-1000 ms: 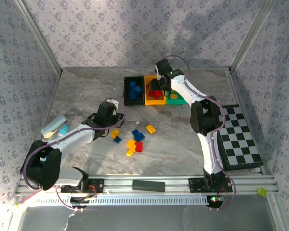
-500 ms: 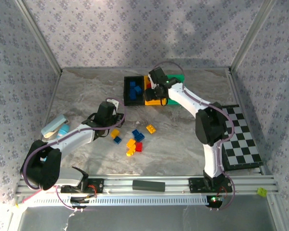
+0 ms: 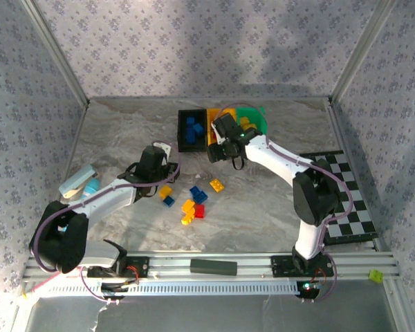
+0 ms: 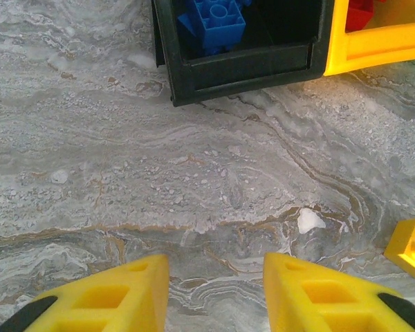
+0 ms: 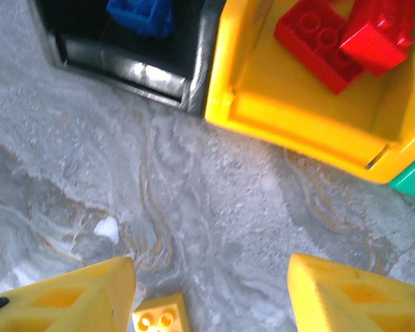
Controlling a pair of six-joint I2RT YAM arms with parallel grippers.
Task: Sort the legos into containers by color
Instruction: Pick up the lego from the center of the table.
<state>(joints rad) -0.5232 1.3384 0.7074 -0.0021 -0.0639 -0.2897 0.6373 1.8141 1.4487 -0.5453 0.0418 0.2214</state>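
Right gripper [image 5: 211, 277] has backed off the yellow bin [image 5: 297, 121] and now hangs over the table [image 3: 117, 138] just in front of it, fingers apart, empty. Left gripper [image 4: 216, 290] unmoved, fingers slightly apart, empty. Red legos [image 5: 318, 41] in yellow bin; loose legos [image 3: 194, 200] between the arms.

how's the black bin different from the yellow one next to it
The black bin holds blue bricks; the yellow bin holds red bricks. The black bin sits to the left, the yellow bin to its right. Both are open-topped and rectangular.
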